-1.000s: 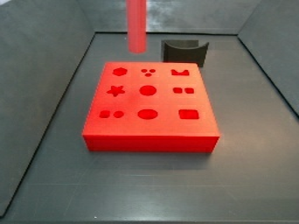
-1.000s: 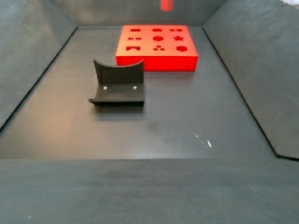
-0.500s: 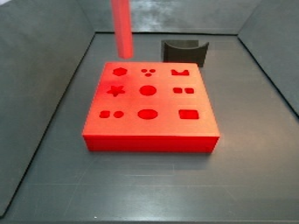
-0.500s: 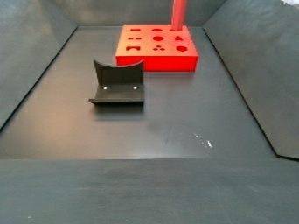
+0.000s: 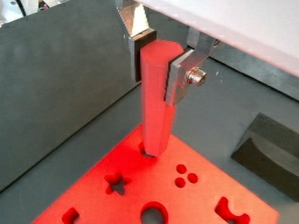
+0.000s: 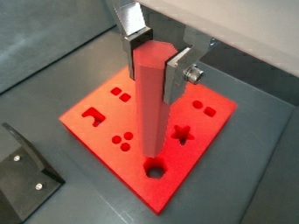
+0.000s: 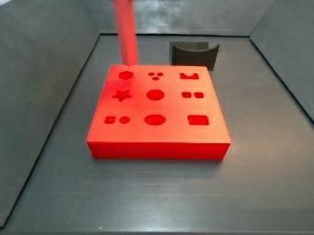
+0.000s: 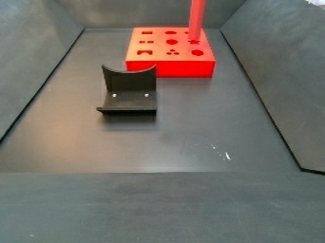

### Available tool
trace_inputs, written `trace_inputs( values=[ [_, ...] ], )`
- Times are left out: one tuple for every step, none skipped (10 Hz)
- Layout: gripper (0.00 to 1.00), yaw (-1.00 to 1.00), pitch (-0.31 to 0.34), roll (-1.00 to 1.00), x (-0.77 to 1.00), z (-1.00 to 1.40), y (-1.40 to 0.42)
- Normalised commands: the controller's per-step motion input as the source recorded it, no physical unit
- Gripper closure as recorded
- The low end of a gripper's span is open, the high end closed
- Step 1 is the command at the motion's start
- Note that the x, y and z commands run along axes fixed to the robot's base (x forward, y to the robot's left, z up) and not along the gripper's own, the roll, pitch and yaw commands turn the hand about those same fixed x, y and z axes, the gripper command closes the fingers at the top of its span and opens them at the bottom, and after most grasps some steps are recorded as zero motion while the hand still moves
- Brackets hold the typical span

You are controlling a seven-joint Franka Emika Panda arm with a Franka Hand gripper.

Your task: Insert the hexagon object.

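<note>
The hexagon object [image 5: 156,105] is held upright, its long axis running straight down from the claw [image 5: 162,63] toward the red block [image 5: 128,188]. It is seen as a long, slim, plain red bar with flat faces and no markings. In both wrist views the lower end is placed at a hexagonal hole [image 6: 155,168] near one corner of the block; whether the tip is already inside the hole or only touching its mouth cannot be told.

The claw is closed on the upper end of the bar, the silver finger plates [image 6: 179,68] being pressed against opposite faces with nothing else between them. It is positioned above the corner of the block.

In a side view the bar [image 7: 125,35] is seen standing above the rear left corner of the red block [image 7: 157,115], and its top is cut off by the picture's edge, so the claw is not shown there. In a side view the bar [image 8: 199,17] is likewise cut off at the top, above the block [image 8: 172,52].

A dark grey curved block [image 8: 127,92] is set on the bench [image 8: 165,142], well apart from the red block. It is also visible in another side view [image 7: 193,55], just behind the block.
</note>
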Motion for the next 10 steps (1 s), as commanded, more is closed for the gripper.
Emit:
trace_inputs(
  values=[
    [1.00, -0.06, -0.079, 0.00, -0.01, -0.27, 0.00],
    [1.00, -0.03, -0.070, 0.00, 0.00, -0.23, 0.01],
    [1.00, 0.00, -0.090, 0.00, 0.00, -0.25, 0.07],
    [1.00, 0.00, -0.120, -0.10, 0.00, -0.25, 0.13],
    [1.00, 0.00, -0.080, -0.07, 0.00, -0.15, 0.16],
    [1.00, 0.00, -0.069, -0.06, -0.01, -0.15, 0.17],
    [1.00, 0.00, -0.099, -0.09, 0.00, -0.18, 0.15],
    [1.00, 0.00, -0.100, -0.07, 0.00, -0.17, 0.11],
    [1.00, 0.00, -0.097, -0.02, 0.00, -0.16, 0.04],
    [1.00, 0.00, -0.074, 0.00, 0.00, -0.13, 0.00]
  ],
)
